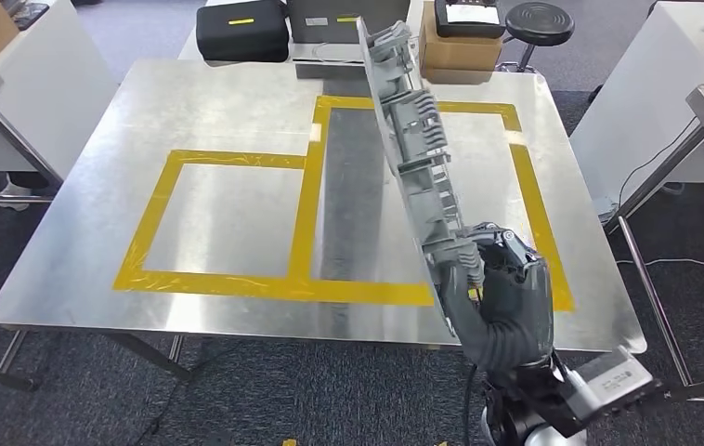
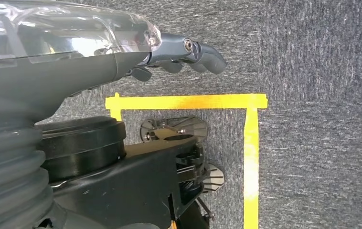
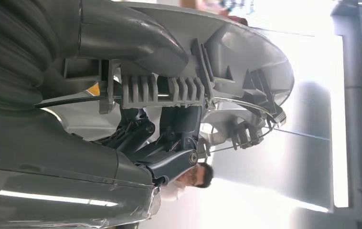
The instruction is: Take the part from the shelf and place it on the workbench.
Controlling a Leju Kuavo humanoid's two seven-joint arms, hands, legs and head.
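A long grey ribbed plastic part (image 1: 413, 139) stands almost on edge above the metal workbench (image 1: 237, 102), over the right yellow-taped rectangle. My right hand (image 1: 501, 279) grips its near lower end at the bench's front right. In the right wrist view the part (image 3: 246, 71) curves away from the hand (image 3: 136, 95), with the thumb and fingers clamped on its ribbed edge. My left hand (image 2: 184, 55) hangs at my side above the carpet, its fingers extended and holding nothing.
Yellow tape (image 1: 228, 279) marks two adjoining rectangles on the bench. A black case (image 1: 241, 32), cardboard boxes (image 1: 460, 46) and a round stool (image 1: 539, 23) stand behind it. White tables flank both sides. Yellow floor tape (image 2: 250, 157) crosses the carpet.
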